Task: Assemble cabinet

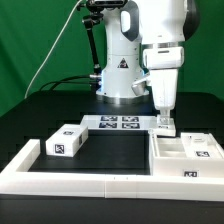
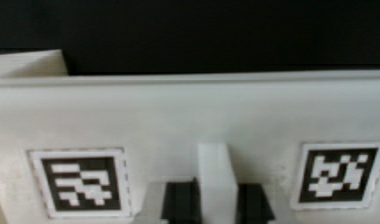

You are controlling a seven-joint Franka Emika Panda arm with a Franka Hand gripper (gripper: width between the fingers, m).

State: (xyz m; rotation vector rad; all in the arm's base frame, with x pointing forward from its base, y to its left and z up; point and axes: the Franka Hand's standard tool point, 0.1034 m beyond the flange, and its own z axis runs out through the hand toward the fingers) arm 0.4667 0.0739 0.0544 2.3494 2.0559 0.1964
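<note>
The white cabinet body [image 1: 185, 152] lies at the exterior view's right, inside the border frame, with tags on its faces. My gripper [image 1: 163, 124] stands straight down at the body's far edge. In the wrist view, a white cabinet panel [image 2: 187, 115] fills the lower two thirds of the picture, with a tag on either side [image 2: 77, 183] and a thin upright rib [image 2: 213, 170] between them. My gripper [image 2: 213, 203] has its two dark fingers [image 2: 174, 203] close on either side of that rib, shut on it. A separate white cabinet block [image 1: 65, 143] with tags lies at the exterior view's left.
The marker board [image 1: 118, 122] lies flat behind the work area, by the robot's base [image 1: 118, 75]. The long low white border frame [image 1: 90, 183] runs along the front and the exterior view's left. A black mat [image 1: 110, 150] lies between block and body.
</note>
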